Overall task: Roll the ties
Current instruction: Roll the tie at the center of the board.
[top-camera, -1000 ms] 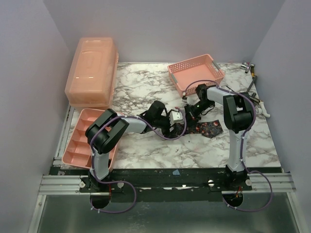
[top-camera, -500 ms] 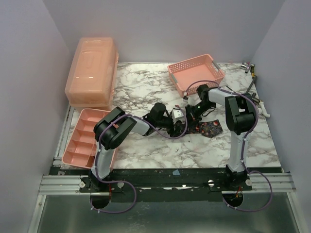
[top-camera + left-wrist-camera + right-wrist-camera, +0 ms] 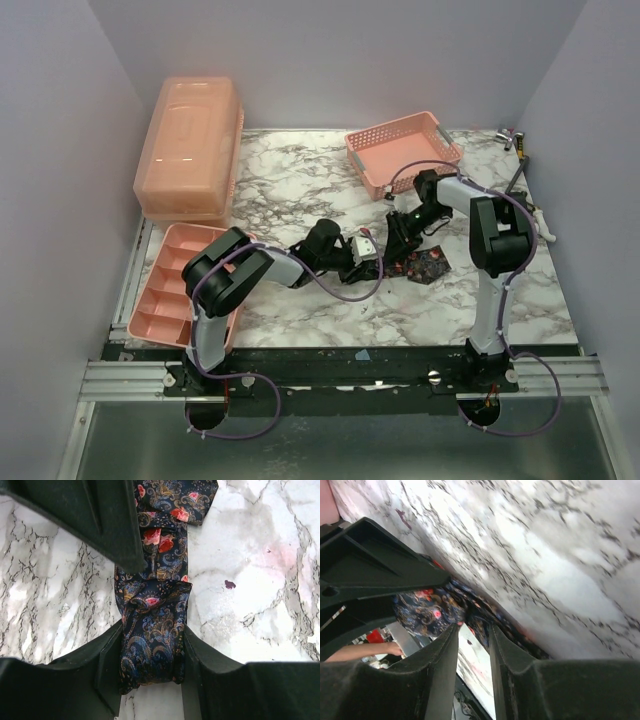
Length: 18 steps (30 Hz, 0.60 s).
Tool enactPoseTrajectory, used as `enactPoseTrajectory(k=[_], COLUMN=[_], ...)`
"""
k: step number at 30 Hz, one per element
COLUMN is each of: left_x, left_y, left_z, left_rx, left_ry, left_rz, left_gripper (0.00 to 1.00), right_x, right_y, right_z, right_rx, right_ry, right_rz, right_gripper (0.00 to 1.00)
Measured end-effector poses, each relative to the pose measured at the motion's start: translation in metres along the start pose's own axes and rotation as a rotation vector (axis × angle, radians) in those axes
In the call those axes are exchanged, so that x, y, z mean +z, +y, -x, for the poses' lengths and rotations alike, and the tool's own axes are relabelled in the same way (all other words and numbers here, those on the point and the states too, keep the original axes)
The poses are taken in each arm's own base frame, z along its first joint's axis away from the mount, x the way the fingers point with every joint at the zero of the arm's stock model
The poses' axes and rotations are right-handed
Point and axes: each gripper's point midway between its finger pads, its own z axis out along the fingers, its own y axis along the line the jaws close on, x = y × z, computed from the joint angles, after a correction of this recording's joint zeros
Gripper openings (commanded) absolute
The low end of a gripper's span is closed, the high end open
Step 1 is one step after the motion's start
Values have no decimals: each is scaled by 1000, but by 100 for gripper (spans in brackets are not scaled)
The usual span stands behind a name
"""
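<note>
The tie (image 3: 152,635) lies on the marble bench (image 3: 290,180), just right of its middle and well in front of the pink mesh basket (image 3: 392,124). It is dark navy with a paisley figure and red and pink flowers. One end is wound into a short, loose coil. From the coil the rest of the strip runs flat along the bench to a wider end (image 3: 428,264), which lies toward the right arm.

The left fingers (image 3: 200,670) stand one on each side of the coil and press against its flanks, so the coil fills the gap between them and is clasped there. In the left wrist view a dark finger of the other arm (image 3: 100,515) hangs over the flat strip just beyond the coil, covering part of its left edge.

The right fingers (image 3: 440,670) are slightly parted, a narrow slot between them. Pale bench and part of the tie show through that slot, but nothing is gripped. Their tips sit close beside the wound part of the tie, which is seen past them under the black body of the left arm's wrist.

Farther out, a small purple spot (image 3: 230,584) marks the bench to the right of the strip. A divided pink tray (image 3: 160,290) rests at the left edge, and a lidded pink box (image 3: 190,145) stands behind it.
</note>
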Motion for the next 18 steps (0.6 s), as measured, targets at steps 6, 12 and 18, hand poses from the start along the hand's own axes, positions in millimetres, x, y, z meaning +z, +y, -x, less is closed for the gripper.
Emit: enactPoseTrajectory(k=[6, 12, 18], left_x=[0, -1, -5], left_y=[-3, -4, -8], left_z=[1, 1, -2], left_rx=[70, 98, 104], left_ry=[14, 44, 74], left_rz=[2, 7, -6], left_gripper=[31, 29, 28], right_x=[-3, -19, -73], right_y=[-11, -27, -79], right_z=[-20, -30, -48], right_rx=[61, 58, 116], right_ry=[28, 53, 37], right_rz=[-41, -151, -303], right_gripper=[31, 31, 32])
